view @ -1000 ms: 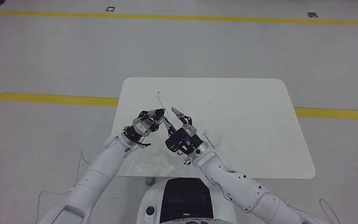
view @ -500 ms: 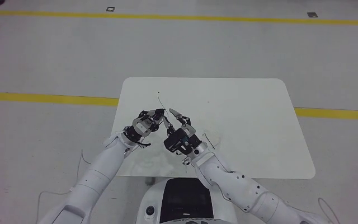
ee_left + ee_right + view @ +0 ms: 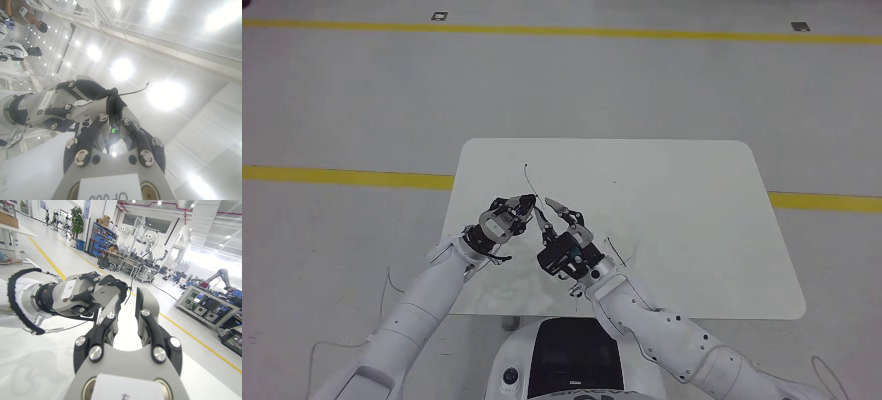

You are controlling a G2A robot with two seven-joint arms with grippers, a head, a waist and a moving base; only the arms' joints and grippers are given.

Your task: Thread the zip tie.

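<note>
A thin black zip tie [image 3: 531, 180] is held above the white table [image 3: 692, 220]. My left gripper [image 3: 529, 207] is shut on it. In the left wrist view the tie [image 3: 136, 91] sticks out past the left gripper [image 3: 114, 98] and ends in its small head. My right gripper [image 3: 560, 210] is open, right beside the left one. In the right wrist view the tie's loose tail [image 3: 126, 299] hangs in line with the gap of the right gripper [image 3: 127, 298], just off the left gripper [image 3: 124, 287]. Whether the fingers [image 3: 143, 302] touch it I cannot tell.
Another thin black strip [image 3: 614, 248] lies loose on the table to the right of the grippers. The table's far half and right side hold nothing else. A yellow floor line [image 3: 342, 178] runs behind the table.
My right gripper has closed partway. The left gripper and the zip tie have stayed in place.
</note>
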